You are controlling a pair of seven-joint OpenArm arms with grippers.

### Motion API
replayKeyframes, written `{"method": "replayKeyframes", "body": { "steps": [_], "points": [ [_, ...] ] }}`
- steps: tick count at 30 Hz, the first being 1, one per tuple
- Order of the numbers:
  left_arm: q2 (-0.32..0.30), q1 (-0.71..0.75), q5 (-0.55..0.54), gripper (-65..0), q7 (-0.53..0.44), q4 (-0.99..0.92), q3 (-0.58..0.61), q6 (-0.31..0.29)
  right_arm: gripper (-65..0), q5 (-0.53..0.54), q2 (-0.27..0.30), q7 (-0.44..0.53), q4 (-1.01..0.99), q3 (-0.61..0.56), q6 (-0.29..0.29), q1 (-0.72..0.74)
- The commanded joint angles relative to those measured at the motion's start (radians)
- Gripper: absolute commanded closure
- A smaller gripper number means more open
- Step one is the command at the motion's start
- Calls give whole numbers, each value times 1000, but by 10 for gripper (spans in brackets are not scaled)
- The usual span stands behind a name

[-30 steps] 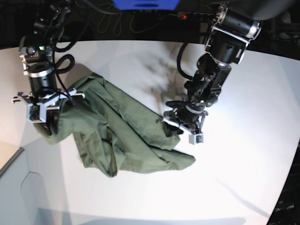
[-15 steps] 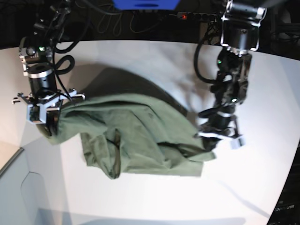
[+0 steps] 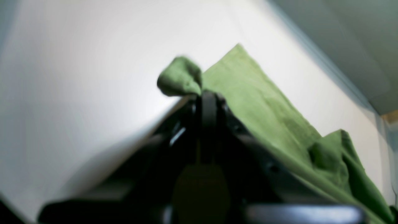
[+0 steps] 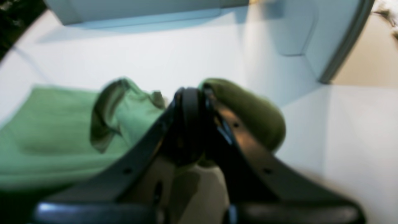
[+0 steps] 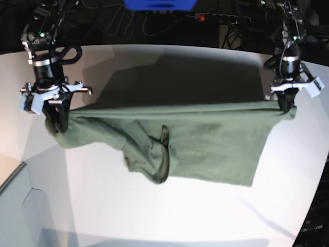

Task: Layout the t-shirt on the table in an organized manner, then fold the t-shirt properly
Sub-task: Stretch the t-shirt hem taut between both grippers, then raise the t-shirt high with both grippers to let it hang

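The olive-green t-shirt (image 5: 205,144) hangs stretched in a wide band above the white table (image 5: 154,216), held at both ends. My left gripper (image 5: 286,105), at the right of the base view, is shut on one corner of the cloth. In the left wrist view the left gripper (image 3: 207,95) pinches a bunched fold, and the t-shirt (image 3: 264,102) trails off to the right. My right gripper (image 5: 54,121), at the left, is shut on the other end. The right wrist view shows the right gripper (image 4: 191,93) closed with the t-shirt (image 4: 56,124) draped around it. A crumpled fold (image 5: 159,159) sags in the middle.
The shirt casts a broad dark shadow (image 5: 180,77) on the table behind it. Black cables, a blue object (image 5: 159,4) and a power strip with a red light (image 5: 201,18) line the far edge. The table's edge (image 5: 10,177) runs at front left.
My left gripper has swung from the table's middle far to the right and up, pulling the shirt from a crumpled heap into a taut span. The right gripper rose slightly.
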Motion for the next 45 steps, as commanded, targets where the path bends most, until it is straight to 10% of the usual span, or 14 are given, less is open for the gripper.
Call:
{"method": "replayKeyframes", "body": {
  "steps": [1,10,33,45],
  "points": [
    [-5,10,-2,-2,-47,46,-29,-2,0,35,5,46,25,-6,-4,-4],
    [27,36,-2,-2,-46,284,-88,5,0,75,5,242,114,-133,-4,-8],
    [-247,-518,-1,-2,-43,369,-75,6,0,74,5,621,117,-250,-12,424],
    [-224,-461,1,-2,-46,376,-82,6,0,74,5,597,84,-234,-12,490]
  ]
}}
